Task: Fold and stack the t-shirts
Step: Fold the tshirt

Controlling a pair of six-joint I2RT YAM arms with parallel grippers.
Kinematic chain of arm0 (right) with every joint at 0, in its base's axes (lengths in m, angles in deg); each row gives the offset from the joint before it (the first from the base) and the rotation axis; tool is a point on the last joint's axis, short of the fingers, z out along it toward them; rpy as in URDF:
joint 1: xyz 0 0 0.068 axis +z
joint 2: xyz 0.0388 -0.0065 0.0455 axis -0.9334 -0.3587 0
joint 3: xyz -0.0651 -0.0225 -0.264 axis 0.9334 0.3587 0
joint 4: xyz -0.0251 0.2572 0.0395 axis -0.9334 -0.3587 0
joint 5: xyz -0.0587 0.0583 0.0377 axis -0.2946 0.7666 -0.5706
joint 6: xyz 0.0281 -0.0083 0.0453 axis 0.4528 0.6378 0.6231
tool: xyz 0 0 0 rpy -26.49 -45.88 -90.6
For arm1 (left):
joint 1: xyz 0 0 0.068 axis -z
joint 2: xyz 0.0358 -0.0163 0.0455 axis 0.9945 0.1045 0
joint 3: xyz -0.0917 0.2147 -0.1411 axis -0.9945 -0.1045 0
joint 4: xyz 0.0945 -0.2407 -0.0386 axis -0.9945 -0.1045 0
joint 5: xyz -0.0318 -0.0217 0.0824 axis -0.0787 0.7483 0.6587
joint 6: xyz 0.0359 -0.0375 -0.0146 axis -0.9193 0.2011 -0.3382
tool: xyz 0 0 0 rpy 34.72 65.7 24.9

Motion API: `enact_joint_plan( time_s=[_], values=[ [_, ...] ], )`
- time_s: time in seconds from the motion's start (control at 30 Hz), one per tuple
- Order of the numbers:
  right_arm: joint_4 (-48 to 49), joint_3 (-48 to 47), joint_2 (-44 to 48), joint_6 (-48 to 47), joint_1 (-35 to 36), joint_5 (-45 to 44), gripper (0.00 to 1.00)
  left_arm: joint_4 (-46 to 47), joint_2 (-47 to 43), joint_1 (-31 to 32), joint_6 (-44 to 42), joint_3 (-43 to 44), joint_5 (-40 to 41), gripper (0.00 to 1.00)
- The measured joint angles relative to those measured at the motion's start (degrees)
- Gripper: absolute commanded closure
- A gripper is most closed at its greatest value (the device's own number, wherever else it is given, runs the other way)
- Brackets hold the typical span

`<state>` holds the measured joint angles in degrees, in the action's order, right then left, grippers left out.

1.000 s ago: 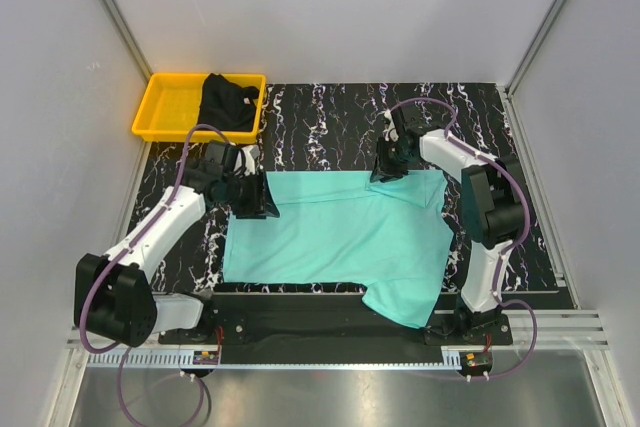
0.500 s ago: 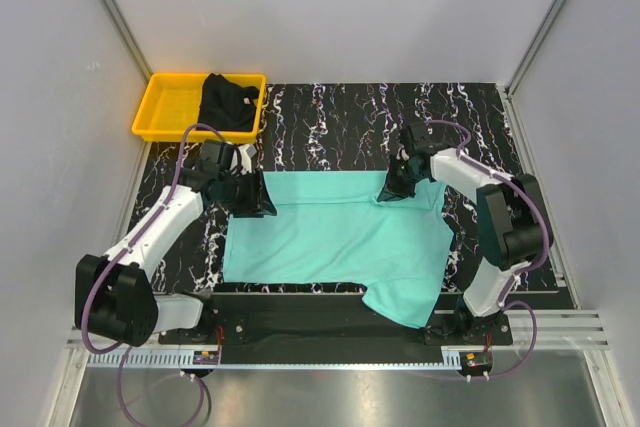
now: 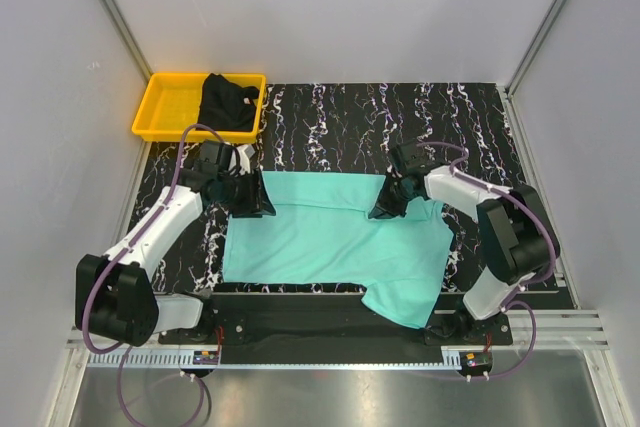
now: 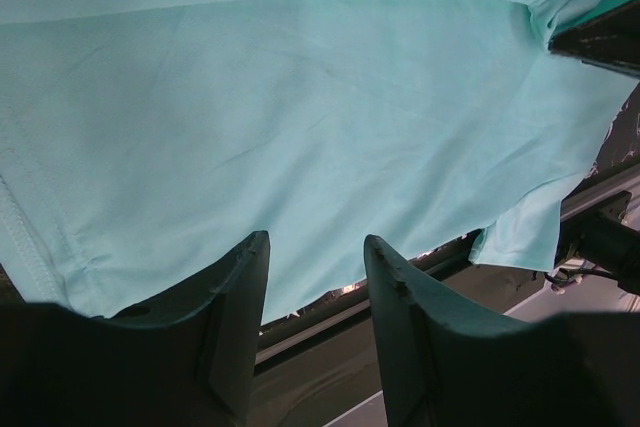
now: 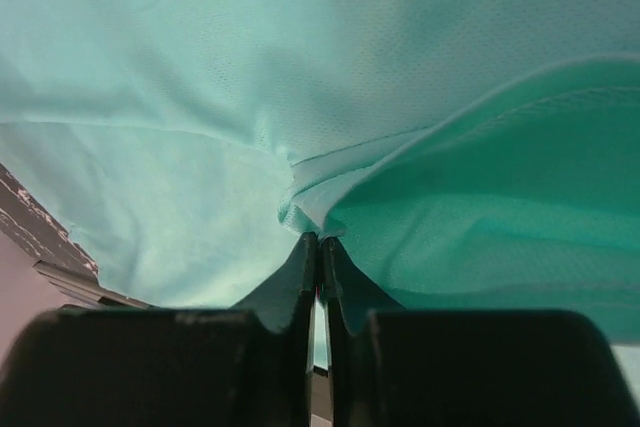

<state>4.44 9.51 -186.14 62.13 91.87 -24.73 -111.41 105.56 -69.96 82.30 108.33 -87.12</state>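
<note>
While the turquoise t-shirt [image 3: 330, 237] lies spread across the black marbled table [image 3: 330, 117], both arms reach to its far edge. The right arm rises from its base at the near edge, folds sharply at the elbow above the shirt's right side, and sends its forearm leftward and low. The right gripper [image 3: 383, 209] sits on the shirt's far right part, just inside the far hem. From the right wrist view, that gripper [image 5: 320, 242] has its fingers pressed together, pinching a small puckered fold of the turquoise cloth.

The left arm stretches diagonally from its base toward the shirt's far left corner, with the wrist bent downward. The left gripper [image 3: 258, 205] is over that corner, and its wrist view shows the fingers [image 4: 240, 297] spread apart with nothing between them, the cloth lying beyond the tips.

The black t-shirt [image 3: 228, 102] lies bunched in the right half of the yellow tray [image 3: 160, 112] at the far left of the table.
</note>
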Motion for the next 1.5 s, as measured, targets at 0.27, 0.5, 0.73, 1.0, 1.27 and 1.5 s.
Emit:
enact_joint_plan(
  time_s=[0.27, 0.5, 0.73, 1.0, 1.27, 1.5],
  values=[
    [-0.07, 3.65, 6.03, 4.26, 0.74, 0.37, 0.54, -0.02, 0.09, -1.09, -0.09, -0.61, 0.0, 0.52],
    [-8.28, 1.27, 13.97, -0.83, 0.02, -1.57, 0.4, 0.2, 2.01, -1.38, -0.11, -0.55, -0.02, 0.52],
    [-12.41, -10.29, 9.79, -7.5, -10.84, -2.47, 0.38, 0.72, 3.65, -1.38, -0.11, -0.2, -0.42, 0.52],
    [-14.8, -13.0, 6.6, -11.5, -13.09, -0.66, 0.39, 0.79, 3.74, -2.58, -0.26, -0.2, -0.39, 0.52],
    [-15.52, -12.7, 4.85, -12.63, -21.14, 1.84, 0.29, 1.2, 5.29, -9.7, 2.25, -0.44, 0.28, 0.5],
    [-16.37, -10.29, 4.24, -13.18, -25.18, 5.42, 0.29, 3.63, 9.73, -14.69, 4.39, -0.7, 0.39, 0.5]
  ],
)
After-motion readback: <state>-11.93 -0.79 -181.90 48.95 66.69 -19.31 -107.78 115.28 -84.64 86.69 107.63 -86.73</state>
